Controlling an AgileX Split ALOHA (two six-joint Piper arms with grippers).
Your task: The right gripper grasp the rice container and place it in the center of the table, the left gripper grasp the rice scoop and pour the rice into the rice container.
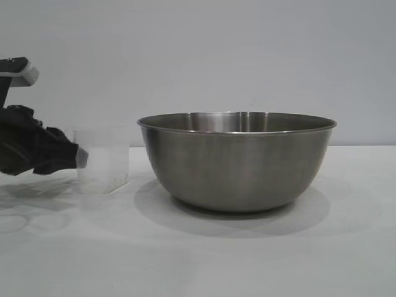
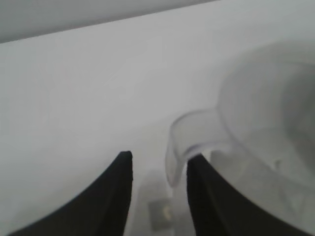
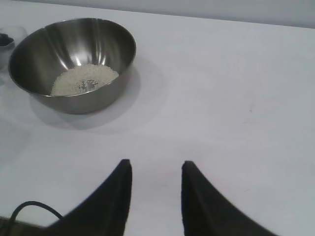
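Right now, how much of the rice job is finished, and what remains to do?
Mostly done. The rice container stands mid-table, and the rice lies inside it. The rice scoop stands upright to its left, nearly empty. In hand: the left gripper is open around the scoop's handle. The right gripper is open, well away from the container. Left: only to draw the left arm away.

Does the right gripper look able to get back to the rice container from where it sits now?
Probably yes: the right gripper is open, and only bare table lies between it and the rice container.
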